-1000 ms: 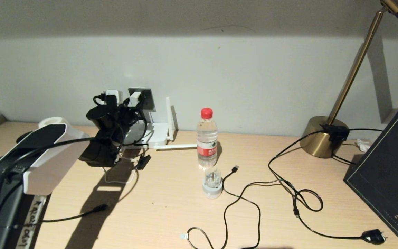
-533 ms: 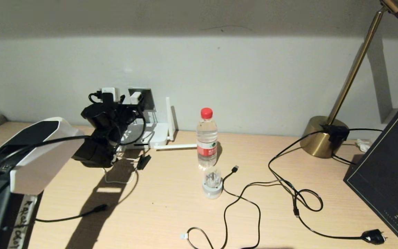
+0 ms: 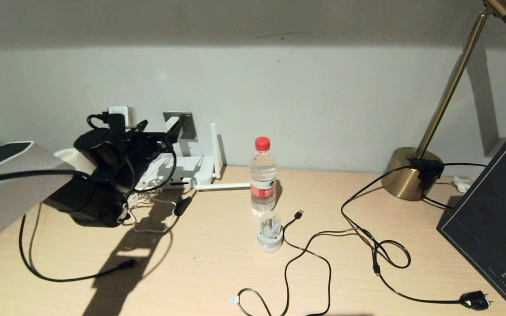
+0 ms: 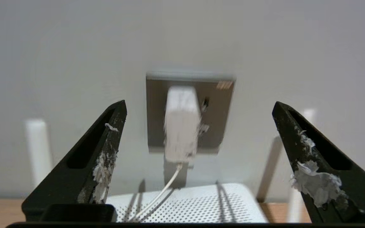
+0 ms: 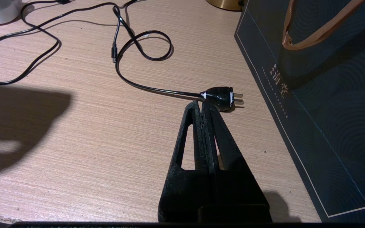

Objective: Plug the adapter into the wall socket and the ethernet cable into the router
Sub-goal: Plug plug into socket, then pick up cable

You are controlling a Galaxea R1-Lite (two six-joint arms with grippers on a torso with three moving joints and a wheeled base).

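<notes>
The white adapter (image 4: 182, 123) sits plugged into the grey wall socket (image 4: 219, 122), and its thin white cord drops over the router (image 4: 188, 205). My left gripper (image 4: 199, 104) is open, a short way back from the adapter and holding nothing. In the head view the adapter (image 3: 172, 123) is on the wall socket (image 3: 188, 127) above the router (image 3: 191, 172), with the left gripper (image 3: 152, 142) to their left. The ethernet cable (image 3: 128, 263) lies loose on the desk. My right gripper (image 5: 201, 104) is shut and empty.
A water bottle (image 3: 263, 175) and a round white-and-clear plug (image 3: 270, 232) stand mid-desk. A black USB cable (image 3: 299, 214) and the lamp cord with its round plug (image 5: 220, 97) sprawl at the right. A brass lamp base (image 3: 409, 173) and a dark bag (image 5: 328, 95) stand at the far right.
My left arm has drawn back to the left and away from the wall. The adapter stays in the socket.
</notes>
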